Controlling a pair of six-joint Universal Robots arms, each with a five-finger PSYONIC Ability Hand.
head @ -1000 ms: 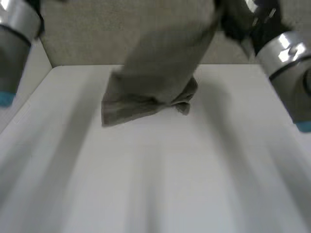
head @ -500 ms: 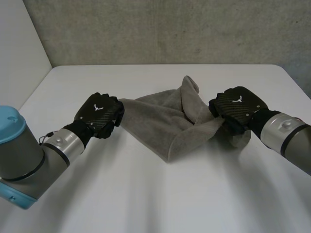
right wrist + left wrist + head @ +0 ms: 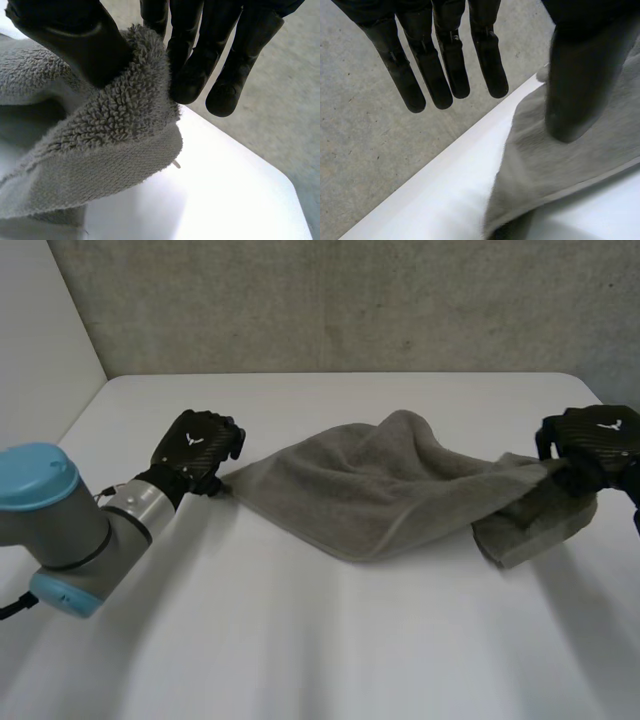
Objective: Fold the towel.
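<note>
Back of each black hand carries a small white emblem (image 3: 196,438), a winged shape w/ no letters legible.

L hand (image 3: 200,452): thumb (image 3: 570,90) pressed down on one corner of the grey terry towel (image 3: 380,495). Other fingers (image 3: 437,80) straight, side by side, clear of the cloth. A dark shape shows under the cloth edge below the thumb, so the corner looks pinched there. Can't tell which finger it is.

R hand (image 3: 235,45): thumb pad and fingertips (image 3: 187,75) closed on a bunched fold of the towel's opposite end, terry loops squeezed between them.

Towel: long axis runs L–R across the white flat table (image 3: 320,640), strung between the 2 hands and well spread. Both held ends look raised. Middle sags, w/ its near edge dipping to a blunt point toward the robot and resting on the tabletop. A loose fold hangs below the R hand and touches the table near the R edge.

L arm (image 3: 60,530), grey w/ light-blue cap, comes in low over the table. Rough grey wall (image 3: 350,300) stands behind the far edge.
</note>
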